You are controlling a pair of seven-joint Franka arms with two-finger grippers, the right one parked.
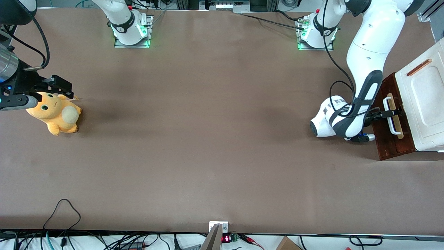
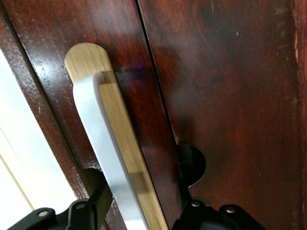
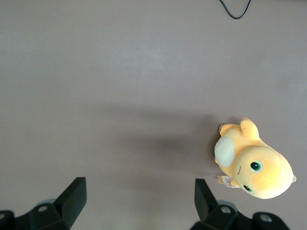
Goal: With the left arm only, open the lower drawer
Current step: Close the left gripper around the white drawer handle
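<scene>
Contact at the white bar handle was seen in the front view, where the gripper of the left arm reached in above the table at the front of the lower drawer. In the left wrist view the black fingers were set one on each side of the handle and its pale wood strip, spread around them rather than clenched; whether the pads actually pressed on the bar could not be told. The dark reddish-brown drawer front filled most of that view. The drawer stood at the working arm's end of the table, below the white cabinet part with its thin brown slot. An orange plush toy lay toward the parked arm's end, well apart from the drawer, and was also seen in the right wrist view.
</scene>
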